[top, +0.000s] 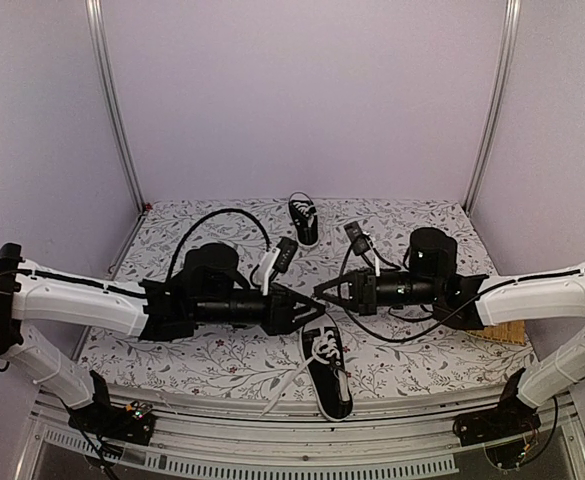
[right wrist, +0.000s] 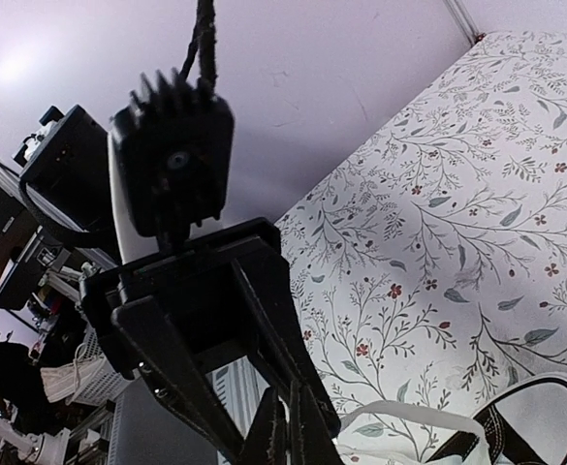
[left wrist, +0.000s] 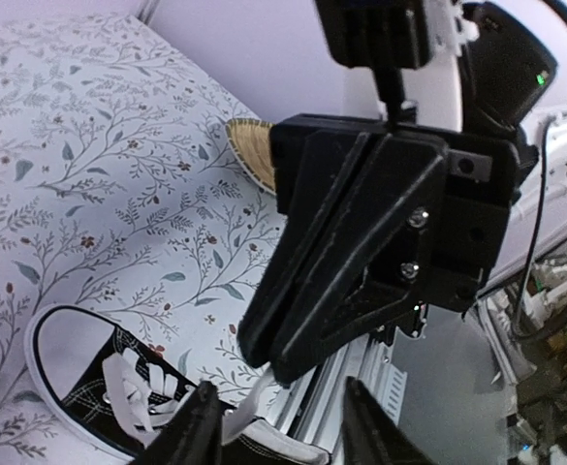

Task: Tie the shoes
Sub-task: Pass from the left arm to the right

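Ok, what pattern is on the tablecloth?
The tablecloth is white with grey leafy vines and small red flowers, clearest in the right wrist view.

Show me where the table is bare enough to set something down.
Free: cloth near-left, between left arm and front edge; far-right corner behind right arm. Crowded: centre, where both arms meet over the near shoe.

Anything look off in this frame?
Near shoe lies at the front edge of the table, its untied lace trailing loose beside it; the other shoe sits apart at the far edge. Nothing looks spilled or damaged.
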Robot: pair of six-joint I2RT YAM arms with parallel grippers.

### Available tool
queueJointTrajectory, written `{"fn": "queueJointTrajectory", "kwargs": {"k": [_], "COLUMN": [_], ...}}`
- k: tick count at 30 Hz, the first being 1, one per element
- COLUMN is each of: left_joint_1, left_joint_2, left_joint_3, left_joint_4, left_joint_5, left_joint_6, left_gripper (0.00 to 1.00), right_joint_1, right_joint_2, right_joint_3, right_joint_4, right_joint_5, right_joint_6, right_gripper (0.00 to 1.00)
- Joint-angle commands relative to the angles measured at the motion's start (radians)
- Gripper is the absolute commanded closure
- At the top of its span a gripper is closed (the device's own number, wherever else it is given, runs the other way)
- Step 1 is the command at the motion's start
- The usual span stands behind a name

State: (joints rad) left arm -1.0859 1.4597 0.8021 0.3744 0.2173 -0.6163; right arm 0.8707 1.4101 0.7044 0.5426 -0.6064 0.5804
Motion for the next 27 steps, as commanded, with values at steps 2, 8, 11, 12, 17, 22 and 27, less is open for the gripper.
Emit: {"fn": "queueJointTrajectory", "kwargs": {"k": [2, 8, 11, 12, 17, 22, 27], "left_joint_1": [-0.021, -0.036, -0.058, -0.064, -0.084, -0.097, -0.106], "left_joint_2": [-0.014, 0.032, 0.093, 0.122, 0.235, 0.311, 0.349], "left_joint_3": [-0.038, -0.096, -0.087, -0.081, -0.034, -0.007, -0.007], "left_joint_4": [-0.044, -0.125, -0.154, -0.159, -0.173, -0.198, -0.189], "left_joint_5": [-0.064, -0.158, -0.183, -0.189, -0.175, -0.188, -0.195], "left_joint_6": [0.009, 0.045, 0.073, 0.086, 0.109, 0.098, 0.09], "left_gripper": [0.4, 0.36, 0.39, 0.41, 0.51, 0.58, 0.62], "right_joint_1": [0.0, -0.028, -0.037, -0.038, -0.04, -0.041, -0.045], "right_joint_2": [-0.084, -0.162, -0.2, -0.209, -0.234, -0.255, -0.281], "right_joint_3": [-0.018, -0.038, -0.045, -0.047, -0.06, -0.064, -0.05], "right_joint_4": [-0.076, -0.161, -0.198, -0.207, -0.223, -0.241, -0.28], "right_joint_5": [0.142, 0.2, 0.221, 0.222, 0.235, 0.258, 0.28], "right_joint_6": [-0.027, -0.048, -0.059, -0.061, -0.064, -0.062, -0.08], "right_gripper": [0.98, 0.98, 0.98, 0.98, 0.98, 0.98, 0.98]}}
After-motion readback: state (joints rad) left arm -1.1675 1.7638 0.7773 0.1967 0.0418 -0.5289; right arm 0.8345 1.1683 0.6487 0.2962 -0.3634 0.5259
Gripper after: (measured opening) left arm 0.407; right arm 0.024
